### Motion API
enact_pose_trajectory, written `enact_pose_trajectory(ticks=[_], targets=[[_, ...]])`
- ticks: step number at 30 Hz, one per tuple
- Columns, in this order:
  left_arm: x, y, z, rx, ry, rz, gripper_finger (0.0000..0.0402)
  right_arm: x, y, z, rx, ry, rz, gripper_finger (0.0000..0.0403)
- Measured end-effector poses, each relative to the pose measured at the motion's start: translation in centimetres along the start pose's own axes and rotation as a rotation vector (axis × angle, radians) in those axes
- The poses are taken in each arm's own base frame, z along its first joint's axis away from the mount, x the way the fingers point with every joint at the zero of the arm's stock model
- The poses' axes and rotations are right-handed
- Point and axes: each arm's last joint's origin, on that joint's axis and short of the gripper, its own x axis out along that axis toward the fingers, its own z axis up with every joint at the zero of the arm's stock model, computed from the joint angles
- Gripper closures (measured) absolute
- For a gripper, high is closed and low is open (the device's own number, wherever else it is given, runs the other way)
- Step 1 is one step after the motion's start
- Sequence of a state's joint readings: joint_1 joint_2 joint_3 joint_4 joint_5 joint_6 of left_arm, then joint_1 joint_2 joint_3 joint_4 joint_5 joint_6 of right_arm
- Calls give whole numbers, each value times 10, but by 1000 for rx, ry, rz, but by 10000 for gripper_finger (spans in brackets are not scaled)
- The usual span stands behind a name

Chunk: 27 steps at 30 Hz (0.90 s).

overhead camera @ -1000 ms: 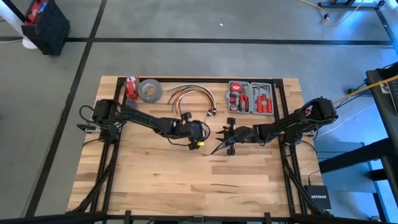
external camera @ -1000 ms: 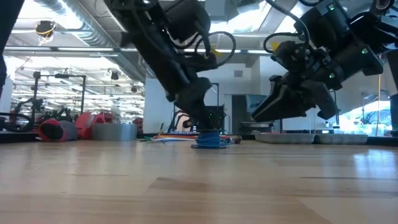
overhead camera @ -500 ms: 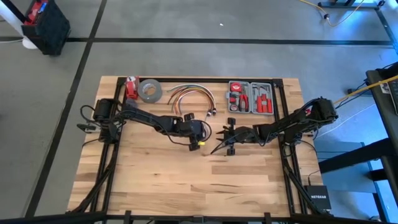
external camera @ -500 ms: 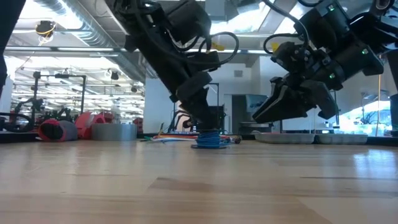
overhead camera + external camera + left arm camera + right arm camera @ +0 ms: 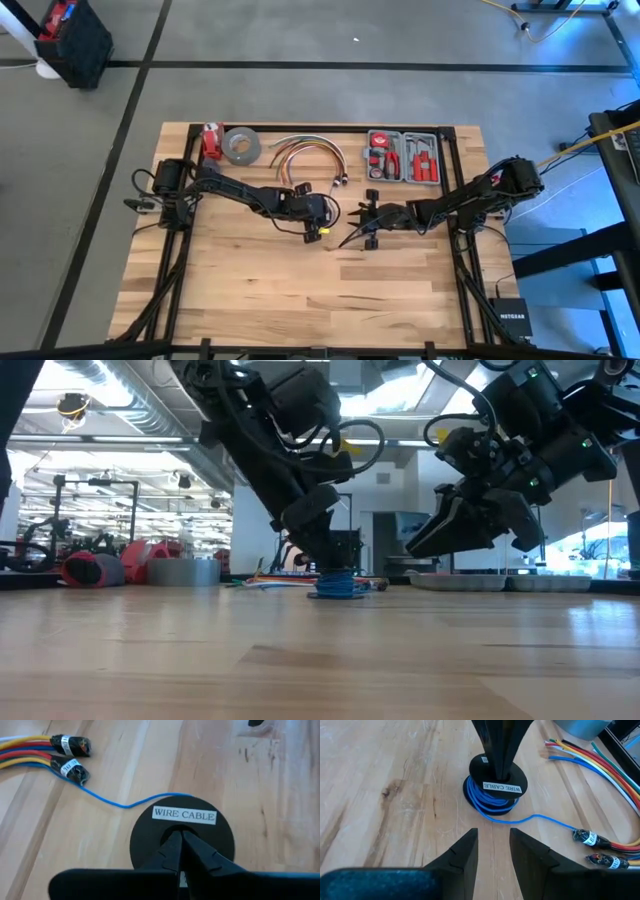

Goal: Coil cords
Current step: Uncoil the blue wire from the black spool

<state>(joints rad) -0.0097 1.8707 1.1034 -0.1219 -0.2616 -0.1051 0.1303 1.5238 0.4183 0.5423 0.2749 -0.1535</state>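
Left end effector [image 5: 181, 851] has pinched shut on round black spool [image 5: 150, 840] of blue wire [image 5: 492, 802]; right end effector [image 5: 493, 851] gapes.

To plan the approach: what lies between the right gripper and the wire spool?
Bare wood and the loose blue wire, in the right wrist view, between right gripper and wire spool.

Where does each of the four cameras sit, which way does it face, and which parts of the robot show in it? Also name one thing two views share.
High view: above the table, looking straight down; both arms, left gripper, right gripper.
Low view: at table-top height, looking level across; both arms come down from above.
Left wrist view: looks down past shut fingers onto the black spool labelled WIRE CABLE.
Right wrist view: looks past open fingers at the left gripper on that spool.
Shared: both wrist views show the spool and the loose blue wire.
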Motion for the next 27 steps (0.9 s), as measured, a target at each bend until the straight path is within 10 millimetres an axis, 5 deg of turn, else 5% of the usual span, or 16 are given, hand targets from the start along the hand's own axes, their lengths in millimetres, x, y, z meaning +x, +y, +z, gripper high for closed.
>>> enact_pose_trajectory(ticks=[27], targets=[[3, 1, -1, -27, 7, 3, 398, 2, -2, 16, 59, -96, 36, 288]])
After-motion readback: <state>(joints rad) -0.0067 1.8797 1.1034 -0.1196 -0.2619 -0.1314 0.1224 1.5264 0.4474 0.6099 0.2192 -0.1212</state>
